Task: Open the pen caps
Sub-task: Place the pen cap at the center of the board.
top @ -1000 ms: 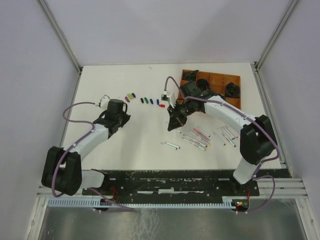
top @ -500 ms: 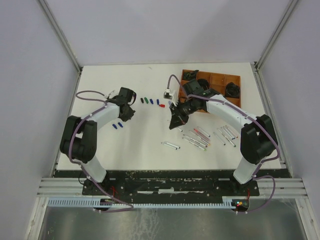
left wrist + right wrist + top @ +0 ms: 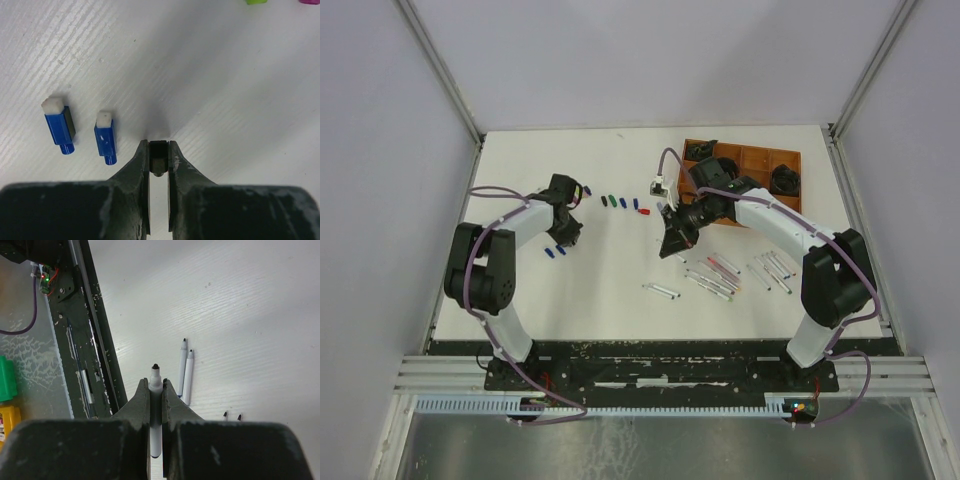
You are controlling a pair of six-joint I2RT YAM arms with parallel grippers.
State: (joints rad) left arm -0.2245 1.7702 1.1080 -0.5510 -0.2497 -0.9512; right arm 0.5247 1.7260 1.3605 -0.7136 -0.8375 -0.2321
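My left gripper (image 3: 159, 145) is shut on a small black pen cap (image 3: 159, 156), held just above the white table. Two blue pen caps (image 3: 59, 127) (image 3: 105, 138) lie to its left, and a green cap (image 3: 256, 1) and a pink one (image 3: 310, 1) show at the top edge. From above, the left gripper (image 3: 565, 222) is at the table's left. My right gripper (image 3: 156, 385) is shut on a white-barrelled pen (image 3: 155, 374) whose black tip is bare. In the top view the right gripper (image 3: 672, 240) hangs over mid-table.
A short row of coloured caps (image 3: 623, 203) lies between the arms. Several loose pens (image 3: 720, 275) are scattered at right front, one apart (image 3: 662, 290). A brown compartment tray (image 3: 752, 160) stands at the back right. Two pens (image 3: 186, 372) lie below the right gripper.
The left arm has folded back to the left, and its gripper has come down near the two blue caps. The right gripper with its pen has barely shifted.
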